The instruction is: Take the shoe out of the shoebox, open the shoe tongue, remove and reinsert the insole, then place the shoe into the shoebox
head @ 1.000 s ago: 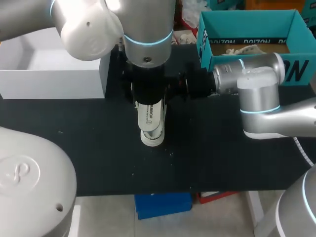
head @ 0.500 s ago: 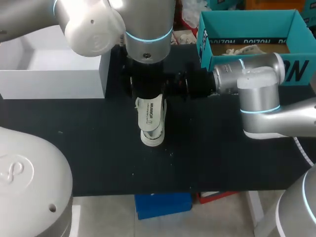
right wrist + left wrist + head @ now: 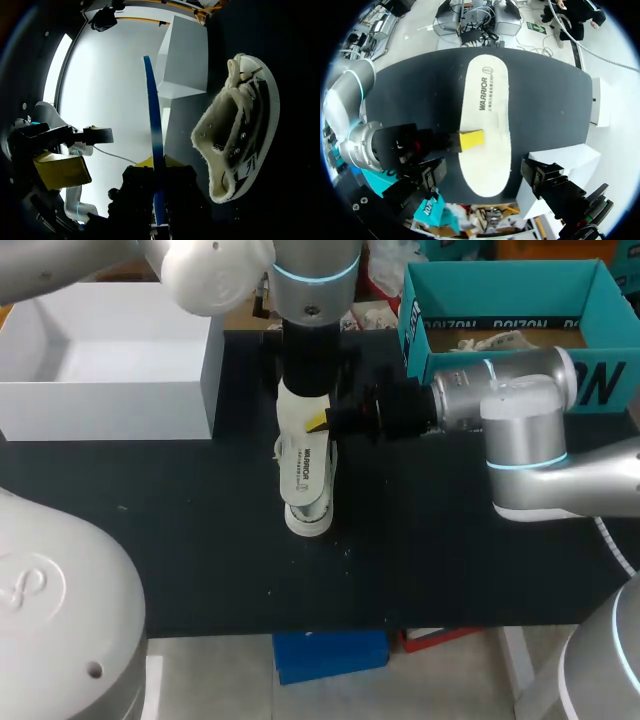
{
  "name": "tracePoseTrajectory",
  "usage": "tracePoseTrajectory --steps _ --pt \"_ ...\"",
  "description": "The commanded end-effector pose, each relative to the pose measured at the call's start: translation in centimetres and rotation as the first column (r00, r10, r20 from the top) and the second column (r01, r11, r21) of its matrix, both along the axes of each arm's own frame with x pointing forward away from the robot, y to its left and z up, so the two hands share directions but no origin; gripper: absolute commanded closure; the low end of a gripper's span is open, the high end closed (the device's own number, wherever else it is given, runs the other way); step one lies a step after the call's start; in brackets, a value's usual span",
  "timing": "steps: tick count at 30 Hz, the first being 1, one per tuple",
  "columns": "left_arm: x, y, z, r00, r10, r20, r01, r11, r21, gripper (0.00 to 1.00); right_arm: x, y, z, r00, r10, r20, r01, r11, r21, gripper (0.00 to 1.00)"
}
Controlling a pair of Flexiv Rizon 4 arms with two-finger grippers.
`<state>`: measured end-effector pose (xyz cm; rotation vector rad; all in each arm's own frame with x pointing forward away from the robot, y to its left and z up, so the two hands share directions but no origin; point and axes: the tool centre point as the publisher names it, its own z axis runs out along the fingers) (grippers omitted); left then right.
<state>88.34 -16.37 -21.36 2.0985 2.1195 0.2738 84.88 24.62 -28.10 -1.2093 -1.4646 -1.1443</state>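
The insole [image 3: 487, 95] is being gripped at its edge, near the middle, by the right gripper [image 3: 320, 422] and held flat above the table; its blue underside is seen edge-on in the right wrist view. The shoe [image 3: 235, 145] is standing upright on the black table [image 3: 450, 570] beneath the insole, outside the teal shoebox [image 3: 500, 295]. The left gripper [image 3: 302, 380] is hovering over the insole, fingers spread wide, nothing held. A white box [image 3: 110, 390] is sitting at the table's left.
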Motion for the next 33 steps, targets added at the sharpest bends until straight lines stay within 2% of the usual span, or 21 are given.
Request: tracePoseTrajectory --steps 1,12,18,23,33 --pt "2.3 0.0 -0.2 1.000 0.008 -0.021 -0.008 1.000 -0.006 0.00 -0.1 0.1 0.0 1.000 -0.003 0.001 0.003 1.000 0.000 1.00" --pt "7.8 0.6 0.5 0.999 0.045 0.004 -0.045 0.999 -0.030 0.00 -0.1 0.1 0.0 1.000 -0.003 0.001 0.003 1.000 0.000 1.00" --pt "9.4 0.8 0.9 0.998 0.059 0.018 -0.059 0.997 -0.045 0.00 -0.1 0.1 0.0 1.000 -0.003 0.001 0.003 1.000 0.000 1.00" --pt "8.9 0.8 0.8 0.998 0.057 0.013 -0.056 0.997 -0.058 0.00 -0.1 0.1 0.0 1.000 -0.003 0.001 0.003 1.000 0.000 1.00" --pt "5.0 1.0 1.0 0.999 0.034 0.000 -0.034 0.997 -0.067 0.00 -0.1 0.1 0.0 1.000 -0.003 0.001 0.003 1.000 0.000 1.00"
